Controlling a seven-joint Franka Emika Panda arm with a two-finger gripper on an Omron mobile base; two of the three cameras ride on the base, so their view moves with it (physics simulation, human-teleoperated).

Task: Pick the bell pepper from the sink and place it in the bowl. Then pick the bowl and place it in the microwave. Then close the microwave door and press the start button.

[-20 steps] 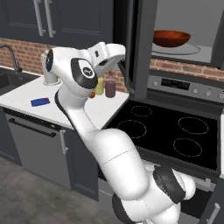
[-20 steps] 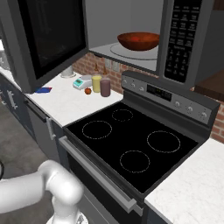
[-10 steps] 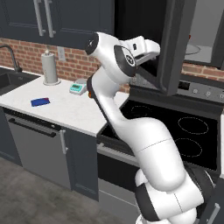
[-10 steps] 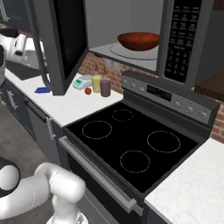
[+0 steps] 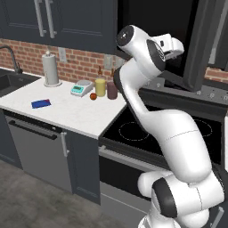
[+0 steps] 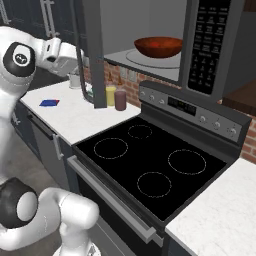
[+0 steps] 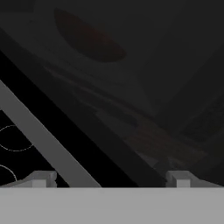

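The pincer (image 7: pixel 111 177), spread and empty, presses against the outside of the microwave door (image 6: pixel 92 55), which is partly swung. The bowl (image 6: pixel 158 46) sits inside the microwave (image 6: pixel 210 50); latching and start remain.

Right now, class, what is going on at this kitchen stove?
The white robot arm's open two-finger gripper is against the dark-framed microwave door with the black glass window, which stands partly open. It holds nothing. The wide reddish-brown wooden bowl already sits on the round glass turntable inside the dark grey microwave, above the black glass-top stove.
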